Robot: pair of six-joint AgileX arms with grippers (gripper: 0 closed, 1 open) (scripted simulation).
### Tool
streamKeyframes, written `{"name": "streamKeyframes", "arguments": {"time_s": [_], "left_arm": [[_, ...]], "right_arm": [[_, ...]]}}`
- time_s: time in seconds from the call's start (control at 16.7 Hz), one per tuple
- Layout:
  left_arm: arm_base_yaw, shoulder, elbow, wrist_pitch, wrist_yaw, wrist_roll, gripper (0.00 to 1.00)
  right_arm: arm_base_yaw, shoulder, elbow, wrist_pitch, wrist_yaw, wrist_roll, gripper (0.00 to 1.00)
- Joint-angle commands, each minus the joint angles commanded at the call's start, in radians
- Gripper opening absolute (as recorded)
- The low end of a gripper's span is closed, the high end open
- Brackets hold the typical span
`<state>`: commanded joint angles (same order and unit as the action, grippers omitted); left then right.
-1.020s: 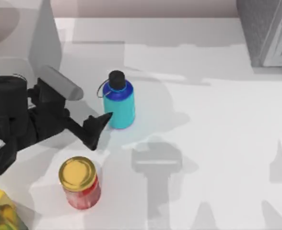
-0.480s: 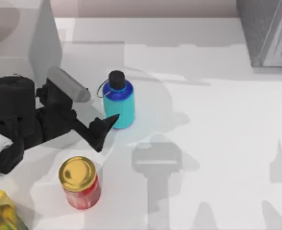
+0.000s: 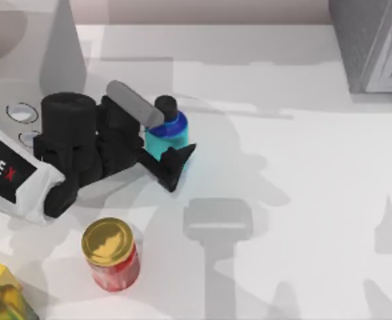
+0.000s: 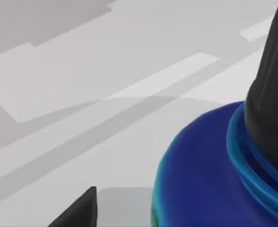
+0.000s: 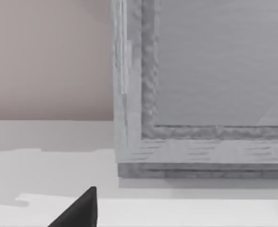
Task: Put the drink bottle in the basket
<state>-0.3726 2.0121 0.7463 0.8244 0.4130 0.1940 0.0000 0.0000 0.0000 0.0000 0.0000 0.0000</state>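
With the left gripper (image 3: pixel 161 148) straddling the drink bottle (image 3: pixel 167 133) — fingers apart, not yet clamped — well left of the grey basket (image 3: pixel 376 47), I'd centre on the cyan body, then close squarely — below the shoulder.

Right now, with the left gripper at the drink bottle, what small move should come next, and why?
Probably close the fingers. In the top view the left gripper sits at the drink bottle, one dark fingertip lying past its cyan body, and the bottle stands upright on the table. The left wrist view shows the blue shoulder very near. Lifting comes after.
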Motion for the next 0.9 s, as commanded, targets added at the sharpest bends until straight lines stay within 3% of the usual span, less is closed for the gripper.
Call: {"name": "streamKeyframes", "arguments": {"time_s": [0.3, 0.9], "left_arm": [[-0.005, 0.011, 0.010, 0.003, -0.004, -0.002, 1.00], [-0.005, 0.011, 0.010, 0.003, -0.004, -0.002, 0.25]], "right_arm": [[0.000, 0.000, 0.000, 0.000, 0.000, 0.000, 1.00], [0.000, 0.000, 0.000, 0.000, 0.000, 0.000, 1.00]]}}
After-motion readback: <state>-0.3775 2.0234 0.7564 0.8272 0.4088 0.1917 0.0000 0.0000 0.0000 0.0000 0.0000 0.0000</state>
